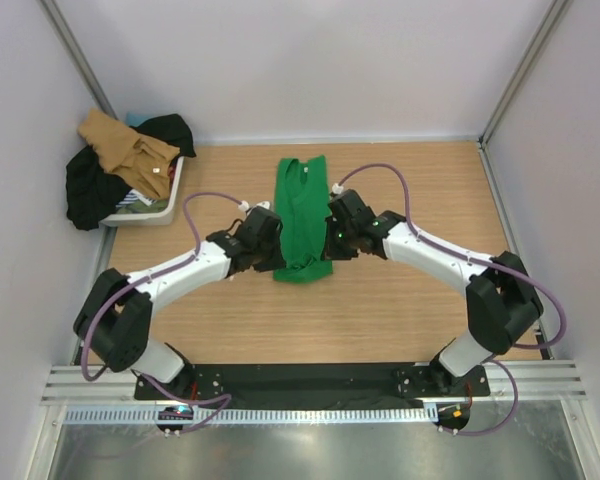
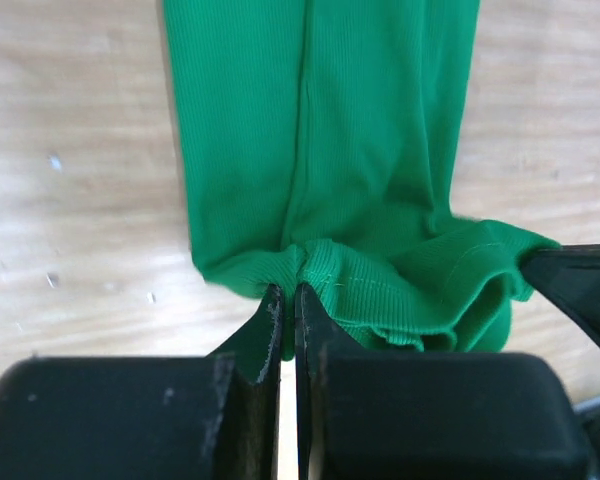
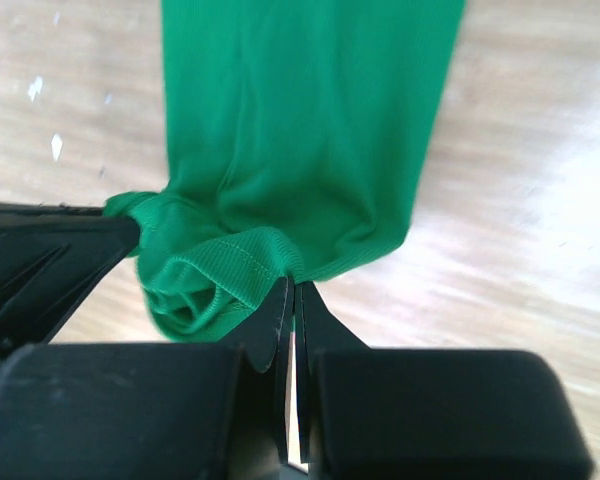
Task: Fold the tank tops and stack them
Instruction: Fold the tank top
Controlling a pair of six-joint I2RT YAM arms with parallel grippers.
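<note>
Your bright green ribbed tank top (image 1: 302,215) lies as a long narrow strip in the middle of the light wooden table (image 1: 400,310). Your left gripper (image 2: 288,300) and right gripper (image 3: 292,295) each clamp its bunched near hem. The tan cloth tank top (image 1: 125,145) sits heaped in the white plastic basket (image 1: 165,208) at the far-left corner.
</note>
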